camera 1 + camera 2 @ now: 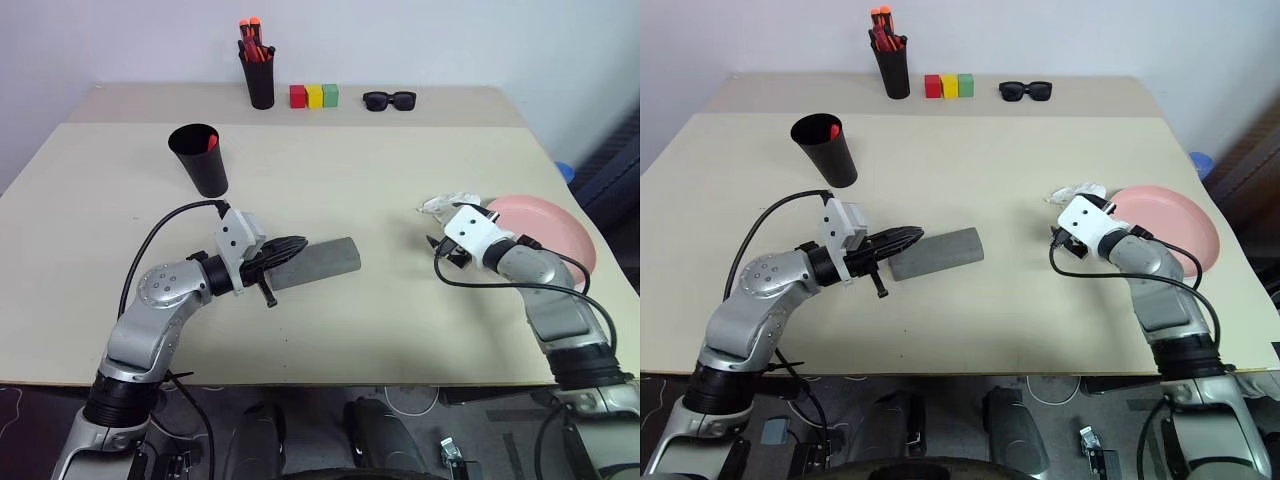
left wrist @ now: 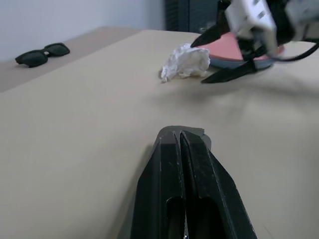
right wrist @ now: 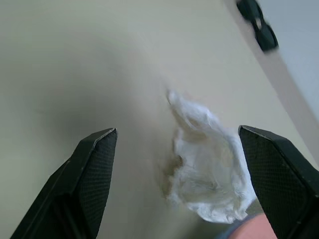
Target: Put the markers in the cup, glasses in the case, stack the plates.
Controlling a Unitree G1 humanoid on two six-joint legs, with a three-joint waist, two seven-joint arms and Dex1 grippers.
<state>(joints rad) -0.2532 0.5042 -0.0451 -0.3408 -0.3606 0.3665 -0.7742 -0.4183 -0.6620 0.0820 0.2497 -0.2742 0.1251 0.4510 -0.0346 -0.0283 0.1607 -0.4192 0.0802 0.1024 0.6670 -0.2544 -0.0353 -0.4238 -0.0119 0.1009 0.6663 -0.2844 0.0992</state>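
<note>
Grey case point(image 1: 318, 263) under left gripper point(image 1: 290, 250)

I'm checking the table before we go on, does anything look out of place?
Yes: a crumpled white tissue lies on the table beside the pink plate, belonging to no task item. The open right gripper straddles it.

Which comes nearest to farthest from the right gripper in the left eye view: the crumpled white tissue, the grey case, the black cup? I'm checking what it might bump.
1. Crumpled white tissue, just ahead of the open right gripper, beside the pink plate.
2. Grey case, mid-table towards the left arm.
3. Black cup, far left, towards the back.
</note>
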